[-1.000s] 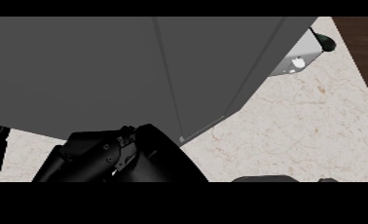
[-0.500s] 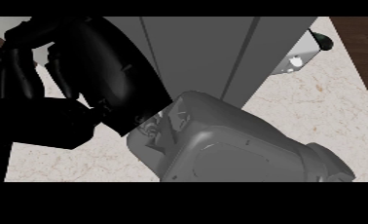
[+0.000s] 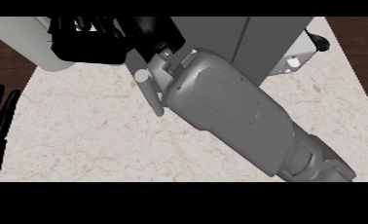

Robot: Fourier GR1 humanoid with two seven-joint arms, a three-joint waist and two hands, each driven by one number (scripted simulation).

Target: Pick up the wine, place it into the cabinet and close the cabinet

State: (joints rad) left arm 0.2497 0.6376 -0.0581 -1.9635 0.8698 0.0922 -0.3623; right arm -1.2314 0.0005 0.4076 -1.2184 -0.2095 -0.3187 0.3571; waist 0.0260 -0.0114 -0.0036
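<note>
My right forearm (image 3: 230,111) crosses the view from the lower right to the upper left. Its black hand (image 3: 93,43) is at the top left, against a pale grey panel (image 3: 28,43). The dark grey cabinet (image 3: 273,38) stands at the top centre, partly hidden behind the arm. A grey bar handle (image 3: 149,94) hangs just left of the wrist. No wine bottle shows anywhere. Of my left hand (image 3: 7,121), only thin straight black fingers show at the left edge, holding nothing.
The marble counter (image 3: 86,140) spreads below and to the left of the arm. A small grey appliance with a white knob (image 3: 302,55) sits right of the cabinet. Brown floor shows past the counter's top corners.
My right hand has risen from the bottom edge, passed the cabinet's front and gone to the top left. The forearm now lies stretched across the counter. The cabinet fills less of the view.
</note>
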